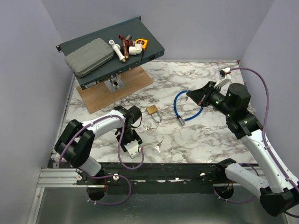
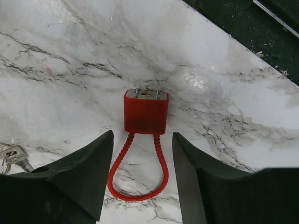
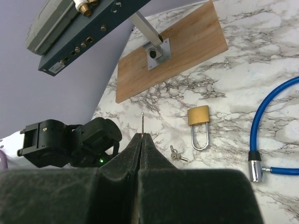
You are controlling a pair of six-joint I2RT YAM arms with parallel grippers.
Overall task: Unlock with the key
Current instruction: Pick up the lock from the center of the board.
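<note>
Marble tabletop [image 2: 70,46]; left claw [image 2: 142,138] spread astride red padlock [image 2: 145,114], should pinch its body squarely, keyhole exposed; right claw [image 3: 142,136] pressed together on the key [image 3: 142,122], edge-on.

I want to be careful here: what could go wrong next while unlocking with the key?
One: the right end effector pinches what seems to be the key, only a thin tip showing; it may twist or slip. Two: the left end effector straddles the red lock without touching it; closing could push it aside.
</note>
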